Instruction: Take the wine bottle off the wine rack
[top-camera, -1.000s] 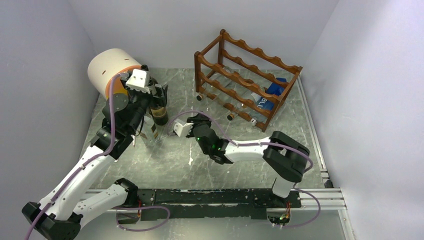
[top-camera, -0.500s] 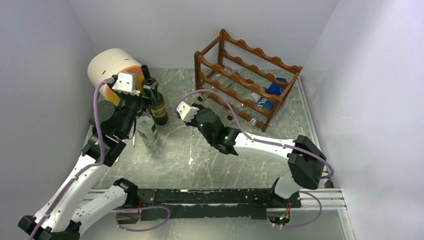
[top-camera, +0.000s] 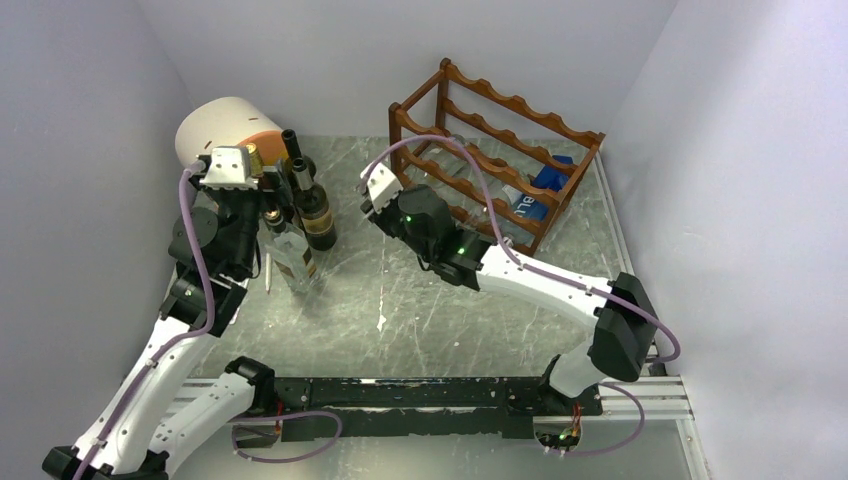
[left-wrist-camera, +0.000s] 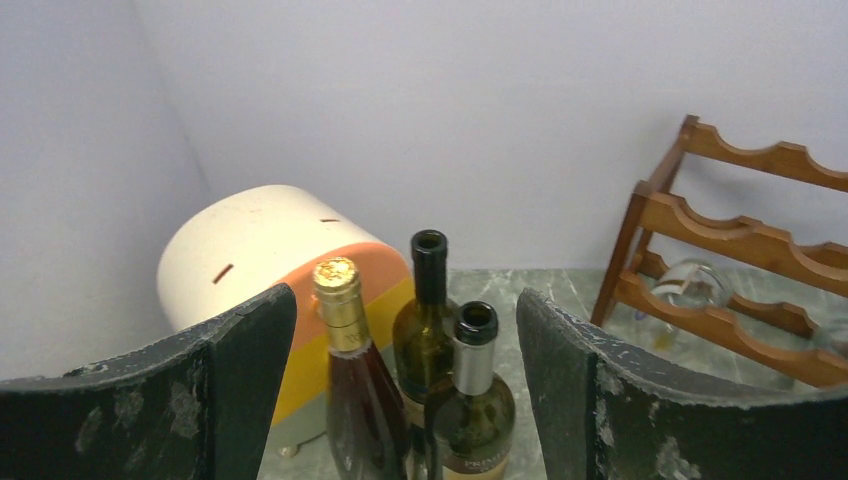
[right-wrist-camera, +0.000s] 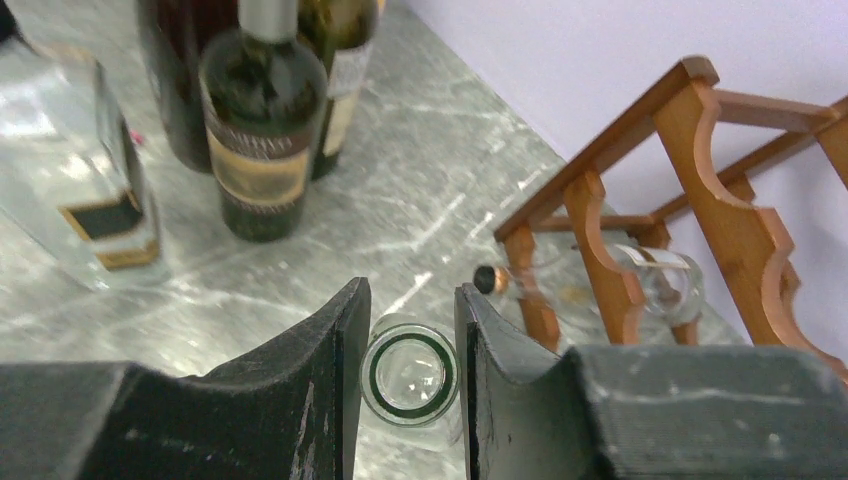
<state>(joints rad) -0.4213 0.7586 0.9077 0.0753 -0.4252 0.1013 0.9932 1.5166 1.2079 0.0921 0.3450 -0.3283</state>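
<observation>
On my right wrist feed, the right gripper (right-wrist-camera: 410, 318) is clamped narrow around a clear glass wine bottle (right-wrist-camera: 408, 378), seen end-on as a round, green-ringed rim. The bottle sits apart from the rails of the reddish-brown wooden wine rack (right-wrist-camera: 745, 230), just beside its near corner post and over the grey marbled table (right-wrist-camera: 430, 170); I cannot tell whether it touches the table. My left gripper (left-wrist-camera: 402, 300) hovers with its jaws spread wide above three upright glass bottles (left-wrist-camera: 475, 400) standing beside a cream-and-orange cylindrical container (left-wrist-camera: 250, 250).
</observation>
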